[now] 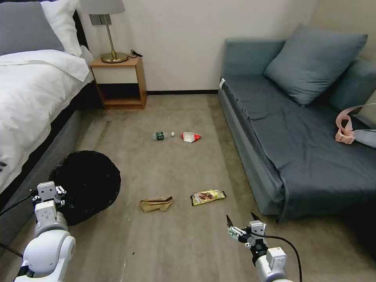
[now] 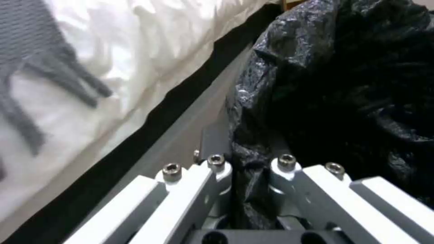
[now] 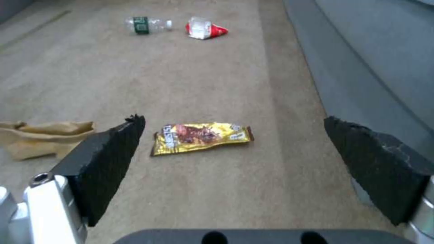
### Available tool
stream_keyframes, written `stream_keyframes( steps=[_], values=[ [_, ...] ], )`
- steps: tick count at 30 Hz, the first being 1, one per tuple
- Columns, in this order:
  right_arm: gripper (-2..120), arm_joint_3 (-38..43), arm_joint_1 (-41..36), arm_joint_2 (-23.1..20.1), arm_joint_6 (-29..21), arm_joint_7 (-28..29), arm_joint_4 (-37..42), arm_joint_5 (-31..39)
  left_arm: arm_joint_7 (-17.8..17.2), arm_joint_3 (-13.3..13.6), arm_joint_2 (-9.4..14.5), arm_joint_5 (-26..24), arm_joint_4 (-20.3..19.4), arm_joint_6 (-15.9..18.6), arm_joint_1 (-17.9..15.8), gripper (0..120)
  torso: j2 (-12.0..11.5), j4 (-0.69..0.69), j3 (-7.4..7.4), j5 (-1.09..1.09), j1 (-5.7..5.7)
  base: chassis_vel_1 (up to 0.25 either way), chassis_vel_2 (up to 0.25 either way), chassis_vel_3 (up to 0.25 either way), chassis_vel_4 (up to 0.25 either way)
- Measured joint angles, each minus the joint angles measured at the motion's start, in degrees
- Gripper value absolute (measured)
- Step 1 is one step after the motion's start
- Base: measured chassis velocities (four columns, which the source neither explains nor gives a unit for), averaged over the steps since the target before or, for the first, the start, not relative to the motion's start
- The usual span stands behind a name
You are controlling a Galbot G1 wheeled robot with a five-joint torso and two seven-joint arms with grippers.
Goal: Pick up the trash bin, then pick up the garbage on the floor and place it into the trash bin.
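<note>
Left gripper [image 2: 246, 169] is pinching the trash bin's [image 1: 88, 184] black bag at the rim: in the left wrist view the wrinkled plastic runs right between the two closed finger linkages. Bin is held up off the floor [image 1: 188, 243] beside the bed [image 1: 35, 102], on the robot's left. Right gripper [image 3: 235, 159] is spread wide, hovering low over the carpet, lined up on the gold-brown snack wrapper [image 3: 201, 137], which lies flat just ahead of its pads. Brown paper bag [image 1: 156, 203] is just left of that wrapper; clear bottle [image 1: 162, 135] and red-white snack bag [image 1: 190, 136] lie farther off, near each other, mid-floor. All four pieces of garbage are on the floor, none binned yet. Risks, my read: the left grip looks like mostly bag film rather than bin wall, so holding it up could pull the liner loose or let the bin tip and swing. Wrapper is thin and flat on carpet, so the pads could close above it or skate over it. Sofa [image 1: 297, 133] edge is close on the right side, tight clearance for that arm.
</note>
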Motion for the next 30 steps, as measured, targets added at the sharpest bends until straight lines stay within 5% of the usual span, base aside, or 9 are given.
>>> stream_keyframes(
  steps=[30],
  values=[
    [100,-0.7,1.9,-1.6,0.3,-0.4,-1.9,-0.4,-0.1,0.5,-0.1,0.2,0.4,-0.5,0.3,4,0.0,0.0,0.0,0.0,0.0,-0.109,0.105,0.105,-0.104]
  ],
)
